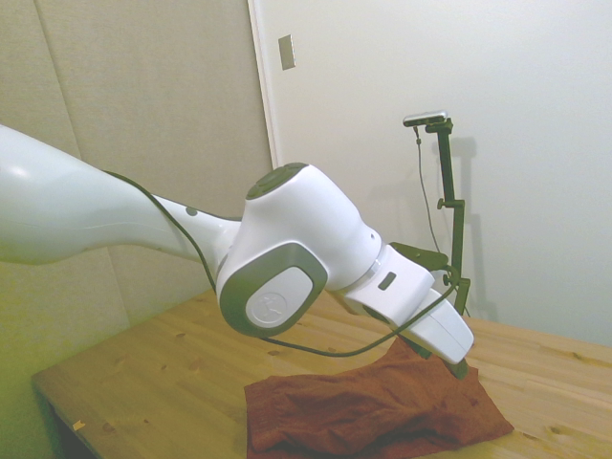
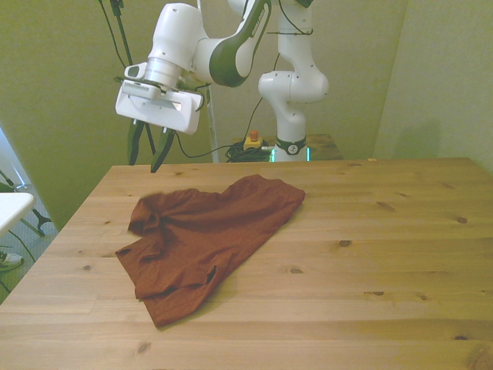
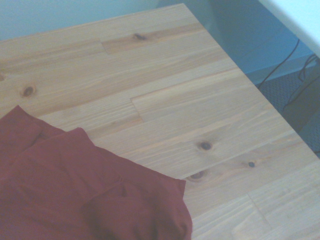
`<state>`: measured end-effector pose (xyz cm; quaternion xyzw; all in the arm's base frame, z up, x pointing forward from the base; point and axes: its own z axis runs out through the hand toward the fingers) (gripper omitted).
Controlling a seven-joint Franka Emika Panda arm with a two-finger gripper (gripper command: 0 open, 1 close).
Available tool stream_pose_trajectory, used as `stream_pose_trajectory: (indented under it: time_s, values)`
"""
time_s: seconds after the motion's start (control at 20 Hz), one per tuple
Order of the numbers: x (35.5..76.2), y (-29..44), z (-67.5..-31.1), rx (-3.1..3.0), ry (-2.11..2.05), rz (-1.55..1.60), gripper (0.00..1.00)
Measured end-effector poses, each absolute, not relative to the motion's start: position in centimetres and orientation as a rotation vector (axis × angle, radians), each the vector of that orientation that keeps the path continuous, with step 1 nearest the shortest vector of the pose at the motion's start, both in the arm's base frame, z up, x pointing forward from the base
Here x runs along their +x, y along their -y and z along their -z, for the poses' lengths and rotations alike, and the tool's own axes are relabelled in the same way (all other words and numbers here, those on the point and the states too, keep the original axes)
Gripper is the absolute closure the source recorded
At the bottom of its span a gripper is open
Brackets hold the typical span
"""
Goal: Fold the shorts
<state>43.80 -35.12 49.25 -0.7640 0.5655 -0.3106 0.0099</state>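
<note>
Worktop [image 2: 385, 254]: big pine plank surface, knots all over, bare on the whole half toward the front view's right.

Shorts [image 2: 204, 231]: rust-red, lying crumpled on the half toward the front view's left, running diagonally from near the far edge down toward the near edge. Already partly doubled over, with a bunched ridge at the side nearest that left edge and a flap curling out toward the near edge. Side view shows the same heap, shorts [image 1: 373, 411] rumpled and lifted a little at one end. Wrist view has a cloth corner, shorts [image 3: 90, 195], flat on the planks with open wood beside it.

Handling guess: soft, light, limp cloth; it will drape and sag, not hold shape, and may drag or slide on smooth wood if pulled low. Best hold is probably a thin free edge or corner, e.g. the flap near the near edge or the far tip; a pinch into the bunched middle likely catches several layers.

Hand [image 2: 148, 154]: above the worktop's far corner on the front view's left, up off the cloth, two dark fingers [image 2: 161, 155] hanging apart, nothing between them.

Around: nothing else on the worktop. White furniture edge [image 2: 14, 204] and cables [image 2: 239, 150] sit off the surface, out of the way.
</note>
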Motion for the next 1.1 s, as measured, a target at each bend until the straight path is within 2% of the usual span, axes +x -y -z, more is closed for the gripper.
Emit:
stream_pose_trajectory:
  time_s: [0.25,0.45,0.85,1.1]
  values:
    - [41.8,33.3,-51.0,-2.389,-1.739,0.896,0.00]
    - [39.6,26.0,-51.6,-2.489,-1.593,0.710,0.00]
    - [31.8,10.9,-46.0,-2.700,-1.292,0.510,0.00]
    - [30.3,2.6,-50.9,-2.764,-1.136,0.542,0.00]
